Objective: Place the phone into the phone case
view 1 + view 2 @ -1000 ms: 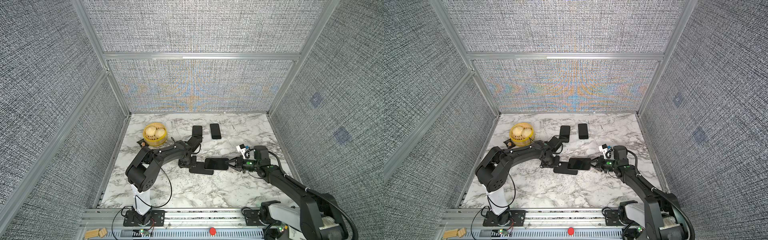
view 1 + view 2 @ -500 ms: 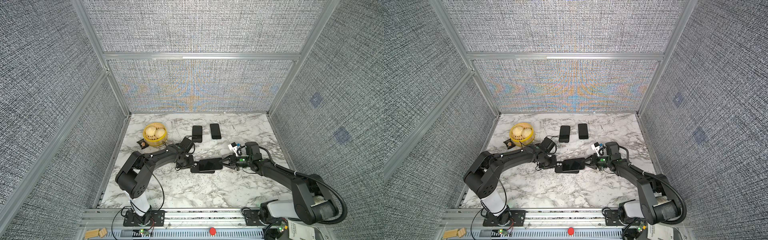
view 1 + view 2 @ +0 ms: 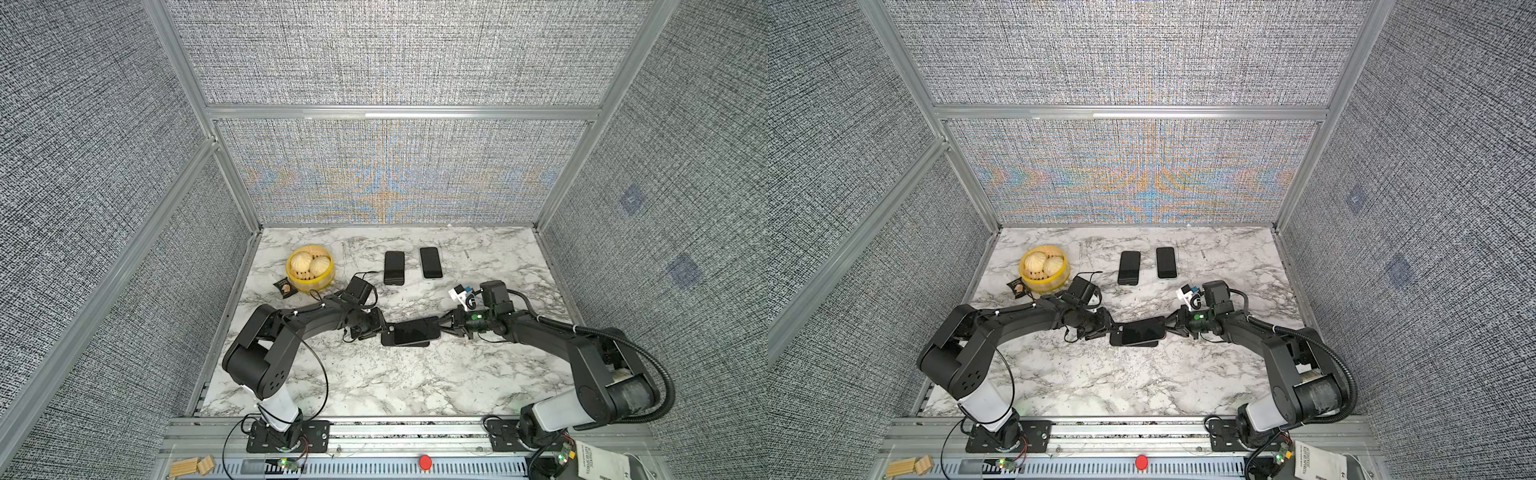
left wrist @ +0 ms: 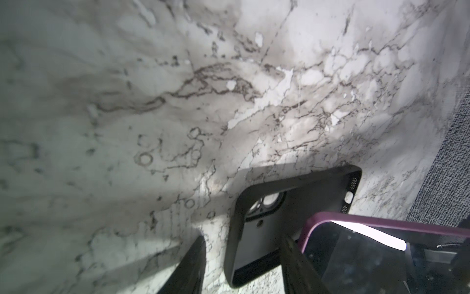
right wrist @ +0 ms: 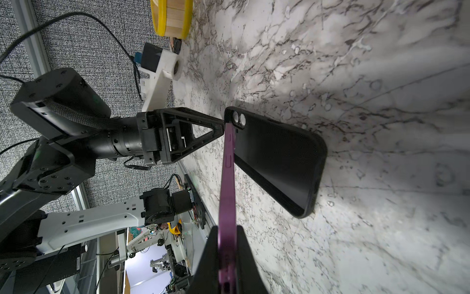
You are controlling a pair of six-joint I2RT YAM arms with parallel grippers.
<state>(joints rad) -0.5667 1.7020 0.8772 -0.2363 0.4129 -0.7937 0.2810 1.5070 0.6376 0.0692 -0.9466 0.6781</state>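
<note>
- R gripper (image 5: 227, 244) is pinched tight on one short end of the purple-rimmed phone (image 3: 415, 329). Screen faces up, held low over mid-table.
- black phone case (image 4: 292, 203) lies open side up on the marble table (image 3: 374, 386), right under the phone. Phone overlaps most of it but is skewed and not seated in the rim. Touching or not: can't tell.
- L gripper (image 3: 384, 328) is at the case's camera-cutout end w/ fingers (image 4: 193, 267) spread: one beside the case, the other over its inside.
- back of table: 2 other dark phones (image 3: 394, 268) side by side. Yellow steamer basket (image 3: 309, 286) w/ buns is at back-left, well apart.
</note>
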